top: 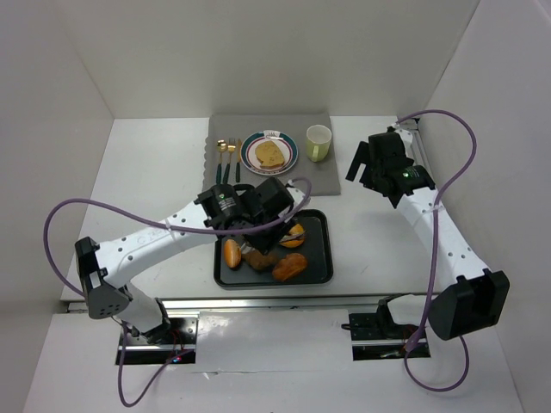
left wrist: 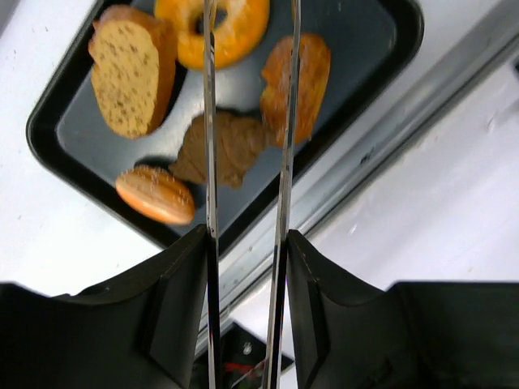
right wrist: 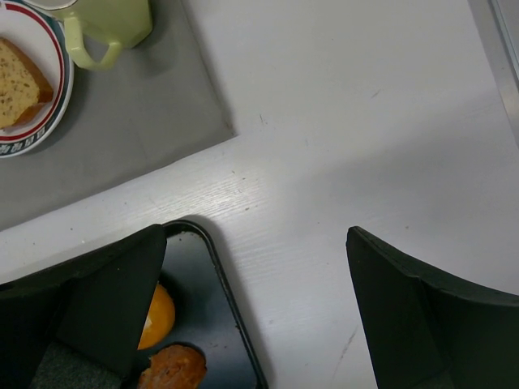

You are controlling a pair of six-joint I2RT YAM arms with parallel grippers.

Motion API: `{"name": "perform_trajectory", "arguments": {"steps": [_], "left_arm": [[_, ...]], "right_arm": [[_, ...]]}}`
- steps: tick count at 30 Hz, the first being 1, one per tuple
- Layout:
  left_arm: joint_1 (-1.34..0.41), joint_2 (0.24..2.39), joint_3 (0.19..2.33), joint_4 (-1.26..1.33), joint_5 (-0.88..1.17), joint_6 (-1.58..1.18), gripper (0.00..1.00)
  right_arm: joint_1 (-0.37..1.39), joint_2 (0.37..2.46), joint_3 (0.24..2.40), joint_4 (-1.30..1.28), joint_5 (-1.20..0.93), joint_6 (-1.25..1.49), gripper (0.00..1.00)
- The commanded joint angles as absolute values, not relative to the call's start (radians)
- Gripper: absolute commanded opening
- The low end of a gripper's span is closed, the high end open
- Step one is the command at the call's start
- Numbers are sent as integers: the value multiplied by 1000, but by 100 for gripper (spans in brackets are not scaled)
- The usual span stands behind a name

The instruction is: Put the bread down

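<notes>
Left gripper (left wrist: 247,89), its long thin tongs slightly apart and gripping nothing, poised above the black tray (top: 320,258) holding several breads: a seeded slice (left wrist: 130,69), a ring-shaped roll (left wrist: 212,28). Another bread slice (top: 270,154) lies on the plate (top: 269,151). Right gripper (right wrist: 259,316), jaws wide open, above bare counter (right wrist: 365,121).

I see my left arm (top: 172,232) over the black rectangular tray (top: 320,249) of breads; the bread slice (top: 270,155) sits plated at 12 o'clock.

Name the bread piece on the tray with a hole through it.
The bagel, at the tray's far end in the left wrist view; it alone is ring-shaped, glossy orange.
</notes>
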State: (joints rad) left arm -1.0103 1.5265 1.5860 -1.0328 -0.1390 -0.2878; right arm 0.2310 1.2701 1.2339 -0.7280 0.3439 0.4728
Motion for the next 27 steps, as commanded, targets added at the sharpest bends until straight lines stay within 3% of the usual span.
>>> {"name": "perform_trajectory", "arguments": {"steps": [1, 9, 27], "left_arm": [[-1066, 1480, 1620, -1149, -212, -242, 53], [-1129, 1493, 1589, -1184, -159, -273, 61], [-1158, 1629, 1580, -1216, -126, -291, 60]], "right_arm": [[225, 1230, 1223, -736, 336, 457, 99], [225, 1230, 1213, -727, 316, 457, 99], [225, 1230, 1193, -706, 316, 457, 99]]}}
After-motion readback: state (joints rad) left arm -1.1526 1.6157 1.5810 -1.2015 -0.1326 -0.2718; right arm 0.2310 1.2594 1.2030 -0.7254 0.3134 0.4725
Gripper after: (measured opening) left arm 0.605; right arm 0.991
